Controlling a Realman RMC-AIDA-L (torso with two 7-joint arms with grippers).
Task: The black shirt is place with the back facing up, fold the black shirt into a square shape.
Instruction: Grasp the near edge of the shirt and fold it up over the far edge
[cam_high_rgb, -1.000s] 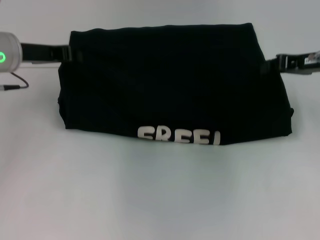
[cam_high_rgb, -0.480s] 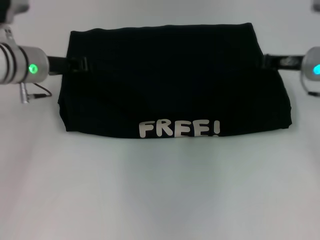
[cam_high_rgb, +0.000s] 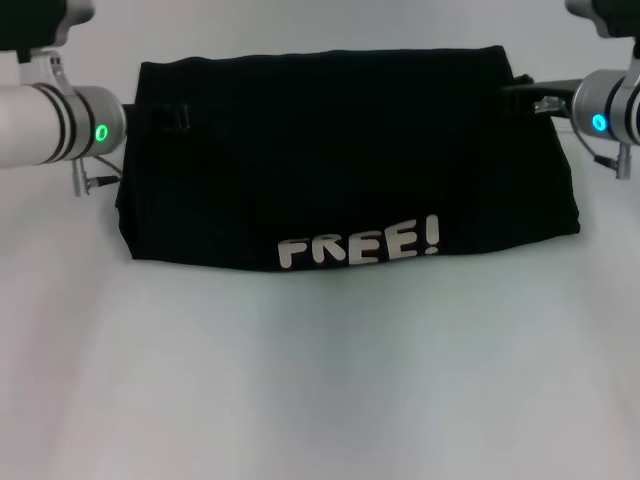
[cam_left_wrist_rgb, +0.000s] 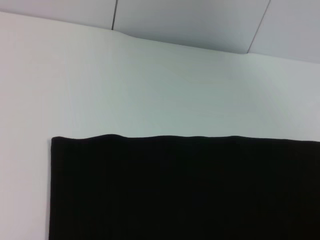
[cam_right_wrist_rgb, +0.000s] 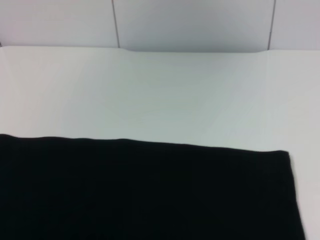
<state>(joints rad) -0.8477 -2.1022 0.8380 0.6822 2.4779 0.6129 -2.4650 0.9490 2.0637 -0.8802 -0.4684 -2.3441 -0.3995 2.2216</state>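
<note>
Bare white table (cam_high_rgb: 320, 380) in the foreground. Black shirt (cam_high_rgb: 340, 170) lies mid-table, folded to a wide band w/ white "FREE!" lettering (cam_high_rgb: 358, 246) along its near edge. Left claw (cam_high_rgb: 168, 116) reaches in over the shirt's left side, right claw (cam_high_rgb: 520, 98) at the upper right corner; both black on black, so can't tell if they're spread or pinching cloth, prob. touching it. Wrist views show only the shirt's straight far edge w/ table beyond.

Black shirt (cam_high_rgb: 340, 160): soft cloth, matt, no shine. White letters (cam_high_rgb: 358, 247) on it: smooth, flat print. Table (cam_high_rgb: 320, 380): white, smooth, bit shiny. Arm tubes: silver metal, smooth, shiny. Wall (cam_right_wrist_rgb: 190, 22) behind: smooth pale panels.
</note>
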